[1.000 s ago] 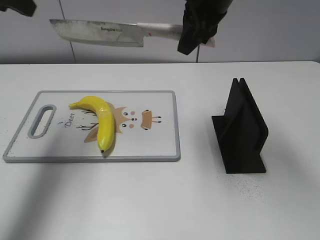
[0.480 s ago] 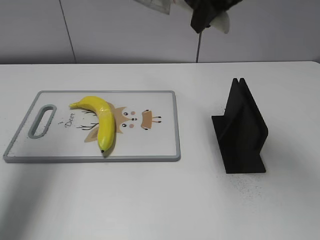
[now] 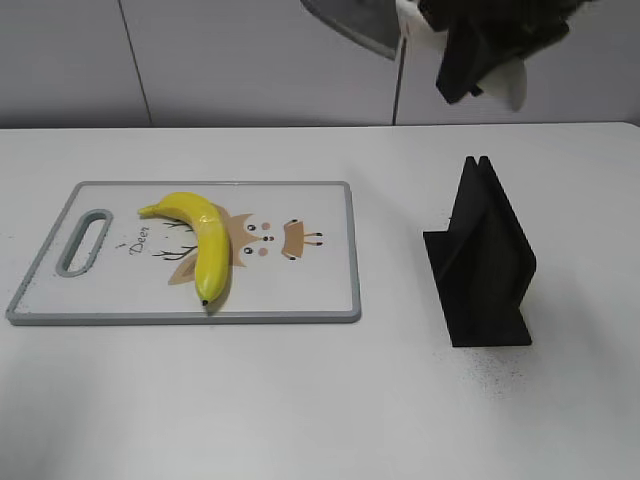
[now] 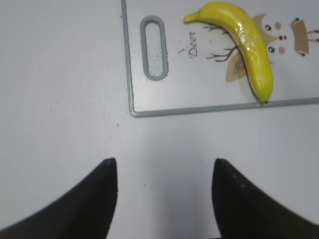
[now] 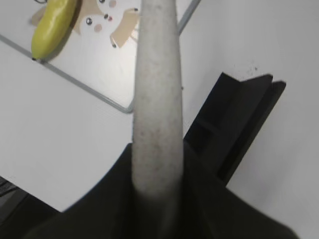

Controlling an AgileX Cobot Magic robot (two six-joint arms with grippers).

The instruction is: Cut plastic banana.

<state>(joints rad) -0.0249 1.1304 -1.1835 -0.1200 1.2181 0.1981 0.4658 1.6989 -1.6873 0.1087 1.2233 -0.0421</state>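
Exterior view: our right gripper (image 3: 478, 45), clamped on the knife (image 3: 355, 22), has swung right toward the stand (image 3: 485, 260). We leave the banana (image 3: 205, 245) whole, left gripper (image 4: 162, 196) spread.

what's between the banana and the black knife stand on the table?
In the exterior view, the banana and the black stand are separated by the cutting board's printed right half, its grey rim, then bare white table. No objects there.
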